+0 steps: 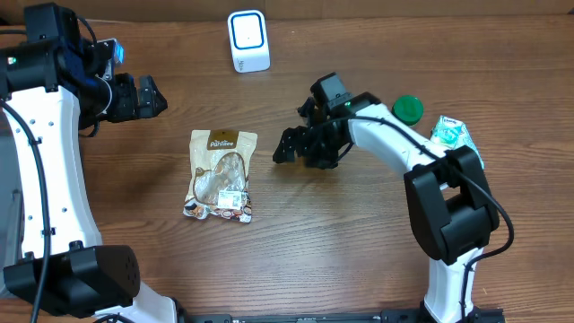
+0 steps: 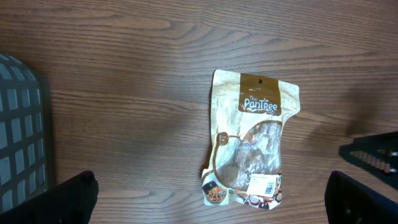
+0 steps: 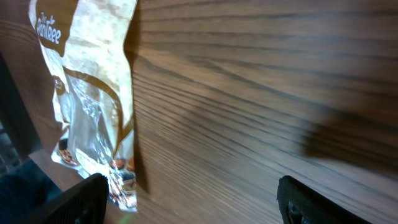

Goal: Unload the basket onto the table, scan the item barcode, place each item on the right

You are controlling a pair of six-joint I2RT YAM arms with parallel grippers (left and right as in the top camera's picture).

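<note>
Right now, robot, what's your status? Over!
Left gripper open, empty. Right gripper open, beside snack bag, not touching. Nothing in between.

light: bright, even, from overhead | shadows: soft dark patches on table in right wrist view | glare: sheen on snack pouch film | focus: right wrist view soft and blurred, overhead and left wrist views sharp

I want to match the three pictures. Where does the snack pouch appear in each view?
Overhead: the snack pouch lies flat on the table, left of centre.
Left wrist: the pouch is right of centre, fully in view.
Right wrist: the pouch runs down the left edge, partly cut off.
Shared landmark: the brown brand label at the pouch's top end, readable in the wrist views too.
</note>
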